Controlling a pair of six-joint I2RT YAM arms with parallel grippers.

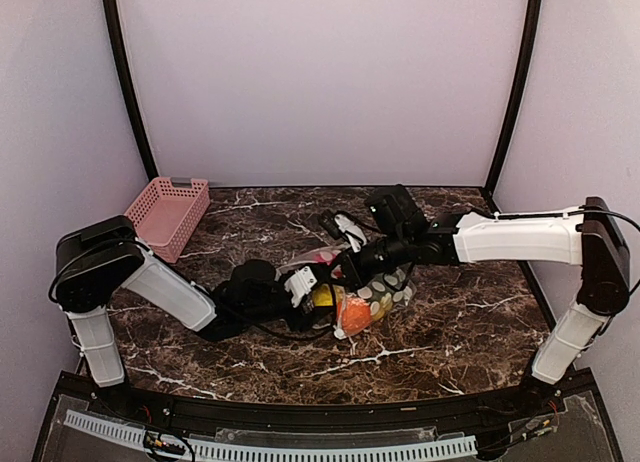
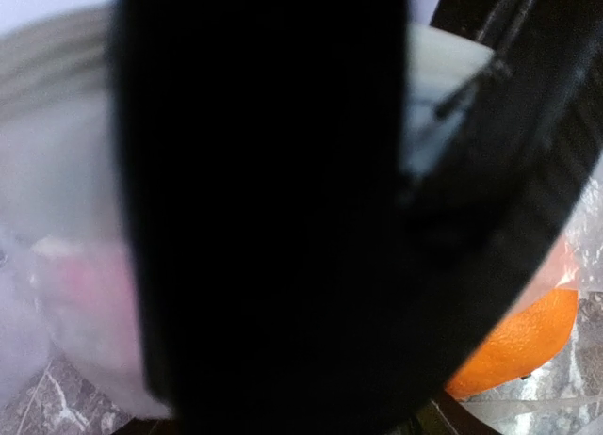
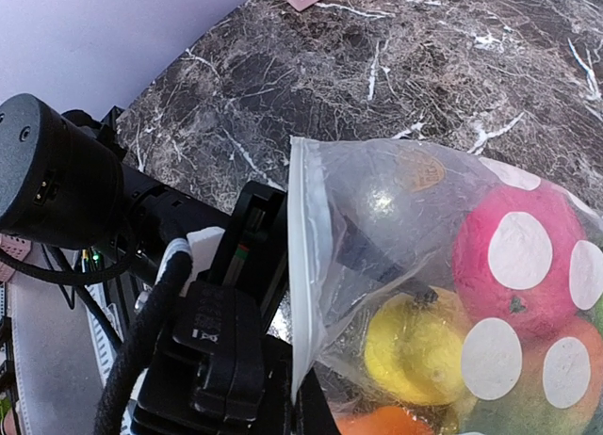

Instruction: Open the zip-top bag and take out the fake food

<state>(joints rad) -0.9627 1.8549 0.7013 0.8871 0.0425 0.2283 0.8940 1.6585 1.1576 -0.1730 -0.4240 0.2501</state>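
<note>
- zip-top bag (image 1: 388, 287) lies mid-way across the marble table (image 1: 470, 317), between the two arms
- fake food (image 3: 509, 265) is inside it (magenta ball, yellow piece and orange ball (image 2: 528, 346) show through the plastic)
- right gripper (image 1: 352, 260) is clamped closed right over the bag; can't tell if it's pinching plastic
- left gripper (image 1: 300, 285) is at the bag's mouth edge; open or closed, honestly can't tell

Top view: bright, soft, even light, faint shadows on the dark table (image 1: 470, 312), all sharp. Left wrist view: mostly blocked by a black shape (image 2: 264, 209) pressed close, heavily blurred, pale smears beside it; only the orange ball (image 2: 523, 346) is near focus. Right wrist view: well lit, sharp, with a white glare spot on the bag (image 3: 433, 265).
</note>
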